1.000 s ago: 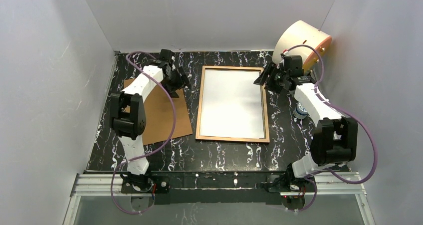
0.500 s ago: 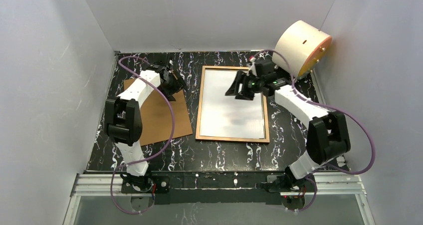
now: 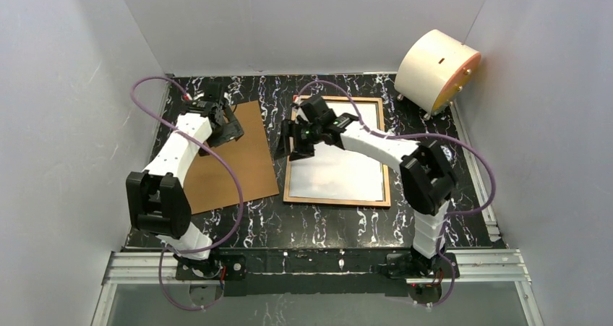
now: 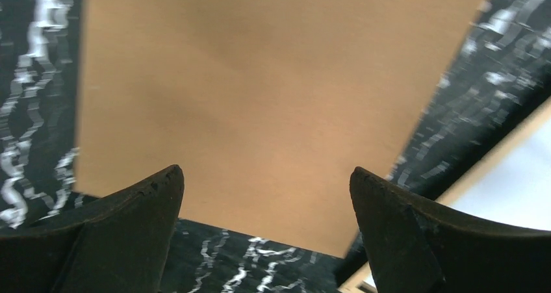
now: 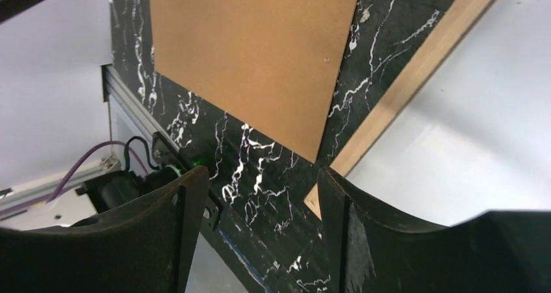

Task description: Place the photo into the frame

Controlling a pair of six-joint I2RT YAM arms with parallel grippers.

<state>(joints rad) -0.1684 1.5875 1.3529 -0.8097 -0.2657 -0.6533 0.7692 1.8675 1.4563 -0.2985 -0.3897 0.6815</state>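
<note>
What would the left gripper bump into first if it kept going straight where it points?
Probably the brown board. In the wrist view the left gripper is open and aims at the board's bare middle. How far above it the gripper is, I can't tell.

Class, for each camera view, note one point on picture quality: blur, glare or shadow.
Top external: sharp, evenly lit, but the white inside the frame is washed out. Left wrist: the brown board and marble table are blurred. Right wrist: crisp, its fingers dark silhouettes.

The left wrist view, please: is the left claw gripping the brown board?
No, the left claw stands wide open over the brown board, gripping nothing.
</note>
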